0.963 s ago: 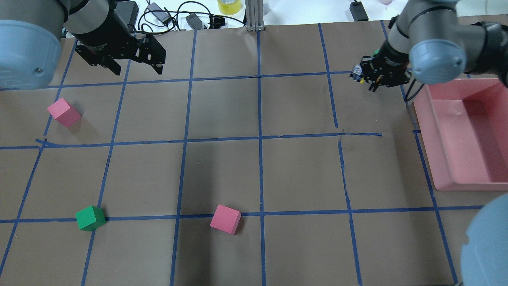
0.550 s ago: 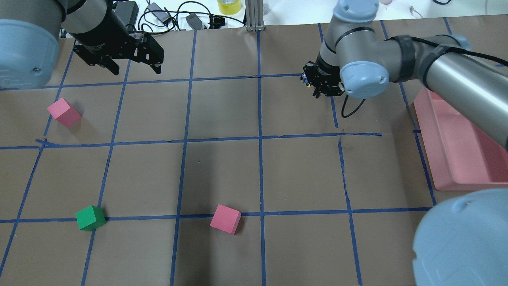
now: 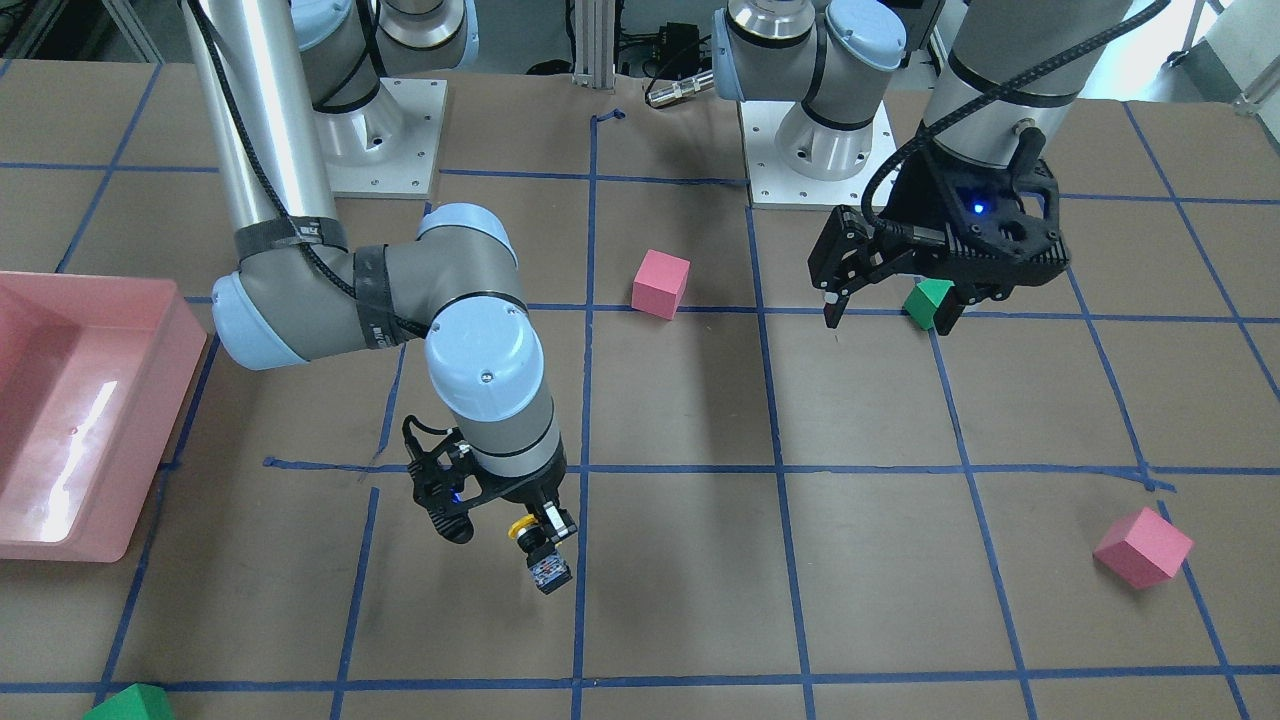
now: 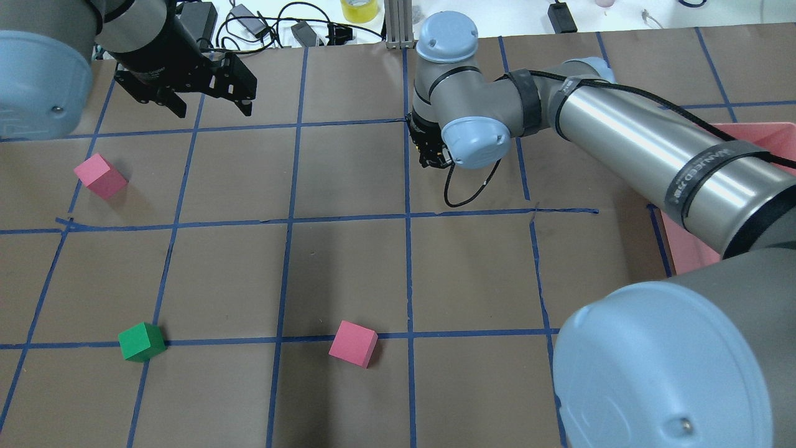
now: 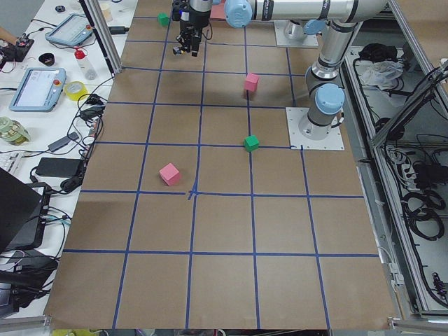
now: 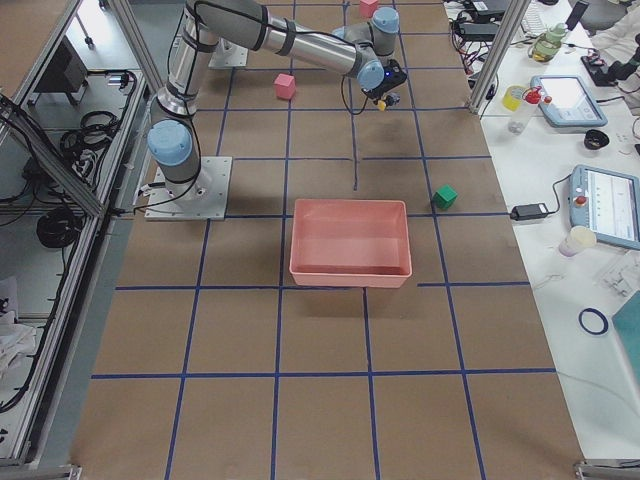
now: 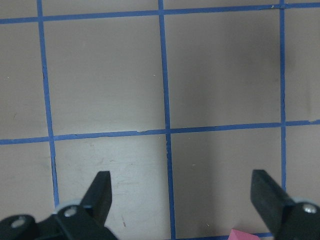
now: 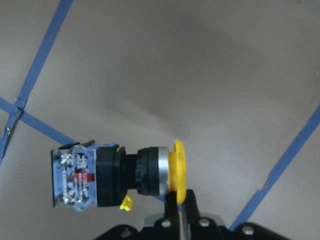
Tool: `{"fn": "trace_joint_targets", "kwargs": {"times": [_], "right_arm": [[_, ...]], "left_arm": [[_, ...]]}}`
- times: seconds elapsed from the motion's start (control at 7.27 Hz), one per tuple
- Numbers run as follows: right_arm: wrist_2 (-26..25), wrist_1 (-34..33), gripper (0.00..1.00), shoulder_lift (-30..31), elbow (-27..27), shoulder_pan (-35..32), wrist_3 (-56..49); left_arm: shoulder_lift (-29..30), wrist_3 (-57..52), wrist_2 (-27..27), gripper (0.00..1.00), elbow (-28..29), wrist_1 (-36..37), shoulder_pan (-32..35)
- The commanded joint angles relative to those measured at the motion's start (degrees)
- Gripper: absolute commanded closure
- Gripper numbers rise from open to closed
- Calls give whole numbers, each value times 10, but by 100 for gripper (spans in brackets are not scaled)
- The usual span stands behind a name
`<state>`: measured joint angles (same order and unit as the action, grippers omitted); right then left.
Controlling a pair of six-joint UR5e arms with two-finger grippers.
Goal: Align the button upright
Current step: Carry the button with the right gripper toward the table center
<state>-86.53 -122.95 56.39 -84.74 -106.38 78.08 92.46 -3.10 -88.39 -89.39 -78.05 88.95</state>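
Note:
My right gripper [image 3: 533,527] is shut on the button [image 3: 547,567], pinching its yellow cap and holding it above the brown table. In the right wrist view the button [image 8: 115,175] lies sideways, with the yellow cap at the right between the fingertips [image 8: 171,204] and the clear bluish base at the left. In the overhead view the right wrist [image 4: 429,148] hides the button. My left gripper [image 3: 885,308] is open and empty, hovering at the far left of the table [image 4: 214,107]. Its spread fingers [image 7: 100,192] frame bare paper in the left wrist view.
A pink cube [image 4: 100,176], a green cube [image 4: 142,341] and a second pink cube [image 4: 353,343] sit on the blue-taped grid. A pink tray [image 3: 60,400] stands at the robot's right. Another green cube [image 3: 130,703] lies at the far edge. Cables lie beyond the table's far side.
My right arm has swung left from beside the pink tray to the table's middle column, carrying the button. The left gripper has barely moved.

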Motion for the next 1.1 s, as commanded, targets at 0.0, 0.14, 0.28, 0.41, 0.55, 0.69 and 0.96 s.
{"fn": "trace_joint_targets", "kwargs": {"times": [0.0,0.14,0.28,0.41,0.55,0.69,0.96], "right_arm": [[13,0,100,-31,20,-16,87],[22,1,100,-47,34,-28,113],[28,3,100,-53,47,-30,143],[38,3,100,-53,48,-37,153],[39,5,100,-55,46,-38,153],[39,9,100,-54,44,-38,153],[63,10,100,-53,41,-43,189]], "left_arm": [[0,-1,0,0,0,0,0],[0,-1,0,0,0,0,0],[0,-1,0,0,-1,0,-1],[0,2,0,0,-1,0,0],[-1,3,0,0,-1,0,0],[-1,2,0,0,-1,0,0],[0,-2,-1,0,-2,0,0]]}}
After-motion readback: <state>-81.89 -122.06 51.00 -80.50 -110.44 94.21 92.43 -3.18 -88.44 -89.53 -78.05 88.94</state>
